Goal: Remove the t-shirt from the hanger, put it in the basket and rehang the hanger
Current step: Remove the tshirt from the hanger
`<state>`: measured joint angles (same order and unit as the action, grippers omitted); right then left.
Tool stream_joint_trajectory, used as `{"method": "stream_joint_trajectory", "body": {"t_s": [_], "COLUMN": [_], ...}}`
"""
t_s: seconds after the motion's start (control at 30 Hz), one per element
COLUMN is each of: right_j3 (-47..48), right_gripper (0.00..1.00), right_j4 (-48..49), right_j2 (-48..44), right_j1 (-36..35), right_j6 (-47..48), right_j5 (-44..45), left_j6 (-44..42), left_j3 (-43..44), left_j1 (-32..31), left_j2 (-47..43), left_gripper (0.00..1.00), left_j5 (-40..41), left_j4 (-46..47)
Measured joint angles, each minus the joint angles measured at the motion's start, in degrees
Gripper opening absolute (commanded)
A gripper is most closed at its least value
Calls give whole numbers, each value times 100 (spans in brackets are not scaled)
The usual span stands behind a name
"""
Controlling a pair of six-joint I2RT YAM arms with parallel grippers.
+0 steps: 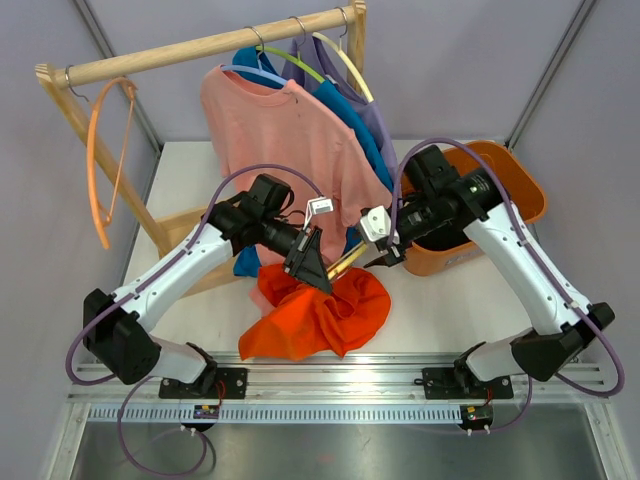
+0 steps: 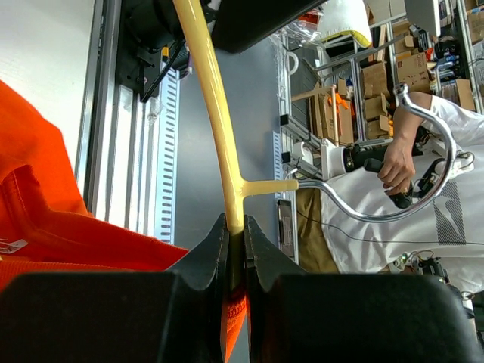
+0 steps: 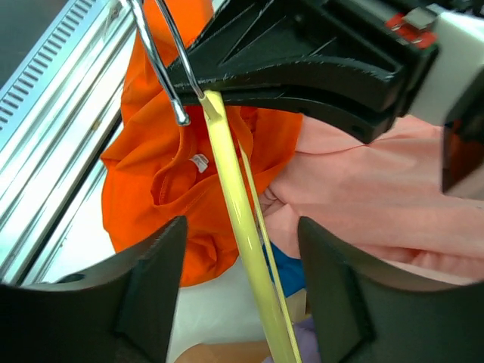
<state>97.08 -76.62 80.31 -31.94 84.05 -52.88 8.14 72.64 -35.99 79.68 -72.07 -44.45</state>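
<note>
An orange t-shirt (image 1: 318,312) lies crumpled on the white table, below both grippers; it also shows in the right wrist view (image 3: 162,178) and the left wrist view (image 2: 45,219). My left gripper (image 1: 318,262) is shut on a yellow hanger (image 2: 219,128) near its metal hook (image 2: 423,144), with a bit of orange cloth low between the jaws. The hanger (image 3: 240,219) runs between the fingers of my right gripper (image 3: 240,272), which is open and does not touch it. In the top view my right gripper (image 1: 388,252) is just right of the hanger (image 1: 346,262).
A wooden rack (image 1: 200,45) at the back carries a pink shirt (image 1: 290,150), blue and purple shirts on hangers, and an empty orange hanger (image 1: 100,160). An orange bin (image 1: 500,190) stands at the right, under my right arm.
</note>
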Motion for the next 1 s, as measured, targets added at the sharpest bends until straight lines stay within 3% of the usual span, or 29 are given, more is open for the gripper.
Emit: {"method": "stream_joint_trajectory", "body": {"t_s": [0.07, 0.1, 0.23, 0.3, 0.4, 0.43, 0.53, 0.57, 0.67, 0.7, 0.8, 1.0], "right_j3": [-7, -28, -179, -175, -175, -177, -201, -201, -229, -247, -343, -376], "right_gripper": [56, 47, 26, 20, 0, 0, 0, 0, 0, 0, 0, 0], "right_j4": [4, 7, 35, 55, 35, 96, 356, 442, 531, 520, 470, 385], "right_j2": [146, 190, 216, 216, 210, 205, 140, 101, -70, -114, -254, -267], "right_j1": [-133, -173, -308, -332, -358, -358, -358, -358, -358, -354, -273, 258], "right_j6": [0, -7, -131, -205, -380, -514, -973, -1130, -1622, -1733, -2098, -2916], "right_j5": [155, 212, 560, 660, 752, 807, 944, 992, 1338, 1438, 1683, 1784], "left_j6": [57, 92, 284, 350, 378, 389, 442, 461, 699, 761, 935, 1141], "left_j3": [0, 0, 0, 0, 2, 4, 31, 39, 120, 138, 203, 323], "left_j1": [15, 20, 42, 52, 175, 232, 350, 378, 490, 527, 601, 592], "left_j2": [-2, -7, -20, -31, -83, -127, -321, -409, -686, -796, -1110, -1578], "left_gripper": [0, 0, 0, 0, 0, 1, 18, 30, 43, 54, 64, 68], "left_j5": [-26, -37, -83, -74, 0, 59, 417, 568, 1239, 1456, 2079, 3462], "left_j4": [59, 94, 223, 249, 317, 382, 575, 667, 955, 1058, 1224, 1193]}}
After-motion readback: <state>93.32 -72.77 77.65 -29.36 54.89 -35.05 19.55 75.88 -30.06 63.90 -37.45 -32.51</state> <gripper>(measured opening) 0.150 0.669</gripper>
